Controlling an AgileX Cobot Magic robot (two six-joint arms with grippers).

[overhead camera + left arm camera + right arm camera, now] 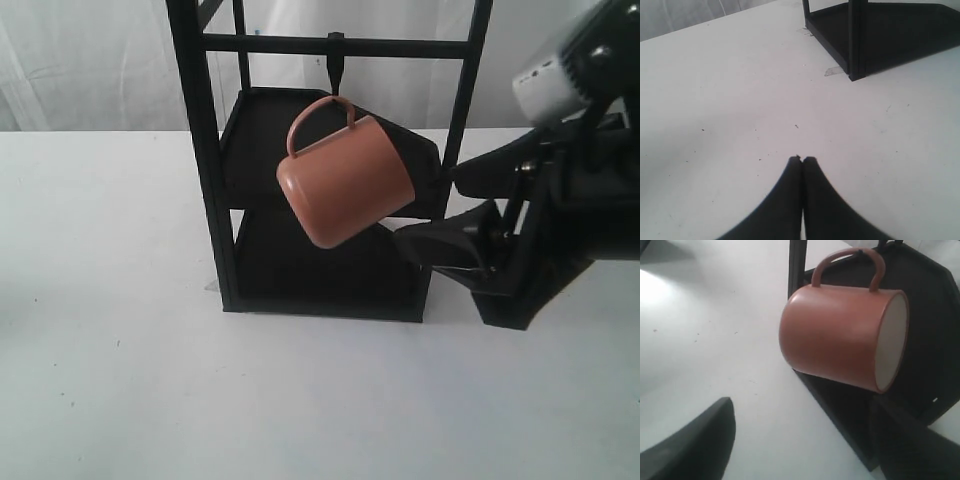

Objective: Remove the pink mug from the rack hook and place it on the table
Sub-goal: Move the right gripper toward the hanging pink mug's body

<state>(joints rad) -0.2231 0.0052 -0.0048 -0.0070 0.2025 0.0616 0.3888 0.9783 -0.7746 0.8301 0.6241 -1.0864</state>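
The pink mug (345, 182) hangs tilted by its loop handle from the rack hook (336, 70) on the top crossbar of the black rack (208, 180); its white inside faces right. My right gripper (425, 208) is open just to the mug's right, one finger above the other, not touching it. In the right wrist view the pink mug (840, 335) hangs ahead of the open right gripper (802, 407), outside the fingers (695, 440). The left gripper (802, 160) is shut and empty over the white table (715, 100); the exterior view does not show it.
The rack's lower shelf and corner post (857, 40) stand ahead of the left gripper. White table (120, 330) spreads left of and in front of the rack. A pale curtain hangs behind.
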